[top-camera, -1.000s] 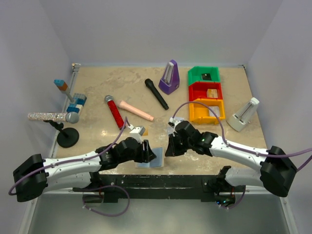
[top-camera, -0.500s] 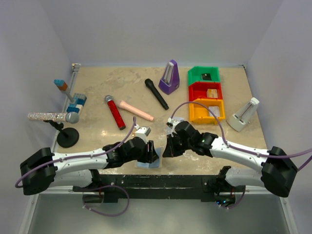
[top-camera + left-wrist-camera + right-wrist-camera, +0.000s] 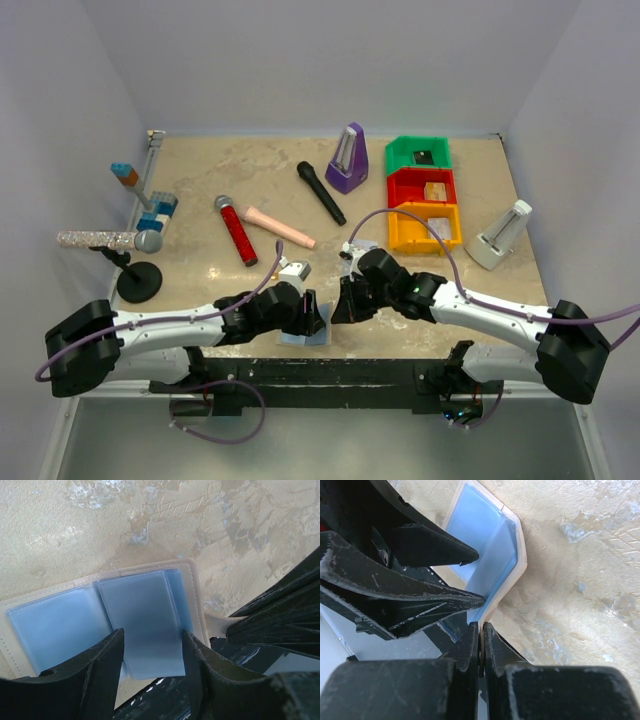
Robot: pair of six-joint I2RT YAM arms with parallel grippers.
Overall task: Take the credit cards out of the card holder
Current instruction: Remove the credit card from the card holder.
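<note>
The card holder [image 3: 297, 338] lies open at the near edge of the bench [image 3: 200, 180], light blue inside with tan edging. In the right wrist view its right half [image 3: 475, 515] is tipped up at an angle instead of lying flat.

My left claw [image 3: 152, 640] hangs right over the card holder, open, with one finger [image 3: 95, 675] on each side of a cloudy blue middle leaf [image 3: 145, 620]. It is not pinching the leaf.

My right claw [image 3: 481, 630] is at the card holder's right edge. Its fingers are pressed together and grip the small tan tab [image 3: 217, 625] that sticks out there.

Beyond the card holder and a little left lie a red microphone [image 3: 235, 230] and a pink tube [image 3: 280, 227]. Farther back are a black microphone [image 3: 320, 192] and a purple metronome [image 3: 347, 158]. Beyond the card holder to the right stands a stack of green, red and orange bins [image 3: 395, 188], with a white stand [image 3: 500, 235] further right. Far to the card holder's left, a glittery microphone [image 3: 100, 240] sits on a black stand.
</note>
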